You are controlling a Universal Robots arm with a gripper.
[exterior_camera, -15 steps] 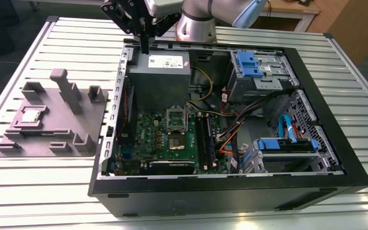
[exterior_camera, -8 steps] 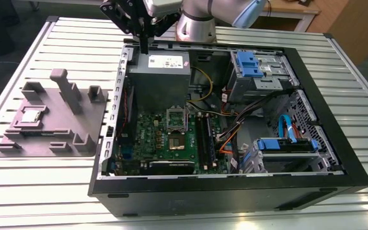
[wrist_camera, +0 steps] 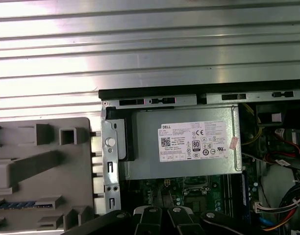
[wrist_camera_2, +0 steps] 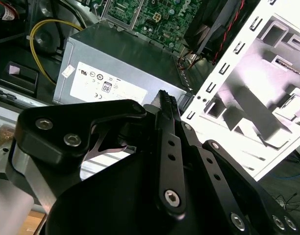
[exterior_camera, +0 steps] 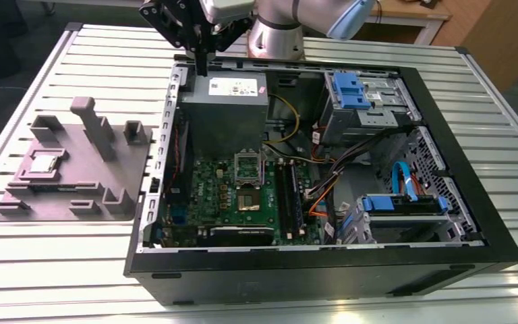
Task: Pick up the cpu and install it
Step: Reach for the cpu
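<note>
The claw [exterior_camera: 202,70] is closed. Its two fingers are pressed together with nothing between them. It hangs over one edge of the open computer case [exterior_camera: 331,277], just above the grey power box [exterior_camera: 223,121]. The green board [exterior_camera: 232,196] lies farther along inside the case. The cpu [exterior_camera: 43,162] is well apart from the claw. It sits on the grey tray [exterior_camera: 88,172] on the table [exterior_camera: 52,270], at the exterior view's left. It lies flat, shiny side up. It is square, so no side is longer.
</note>
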